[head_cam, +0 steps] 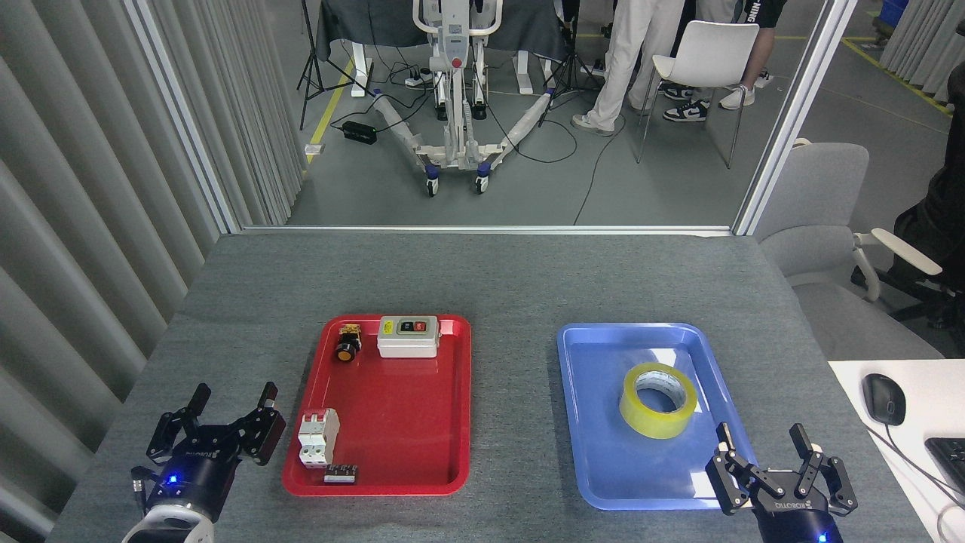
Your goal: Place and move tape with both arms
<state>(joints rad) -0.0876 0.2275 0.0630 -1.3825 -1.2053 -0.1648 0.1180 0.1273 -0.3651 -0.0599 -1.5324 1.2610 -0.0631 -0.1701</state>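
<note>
Our right hand (780,451) hangs with its fingers spread and nothing between them, low over the near right corner of the blue tray (595,452). Our left hand (219,418) is likewise released and empty, over the counter (513,279) just left of the red tray (407,422). The tape (658,400) lies flat in the blue tray, right of its middle, core facing up, near our right hand but not touched by it.

We judge the risks as these. The roll is glossy and rounded, so a pinch across its outer wall could slip and send it sliding over the smooth tray. A finger coming down on the tray's raised rim instead of inside it could tip or drag the tray. If the tape is carried to the red tray, the white breaker (317,439), the small black block (341,473), the grey switch box (408,336) and the yellow push-button (347,344) crowd its edges; only the middle and the near right part are bare. A pass between hands could drop the roll if one lets go early.

Each hand bears white lettering that seems to read ROBOTIQ. The tape core carries print too small to read, as do the switch box labels.
</note>
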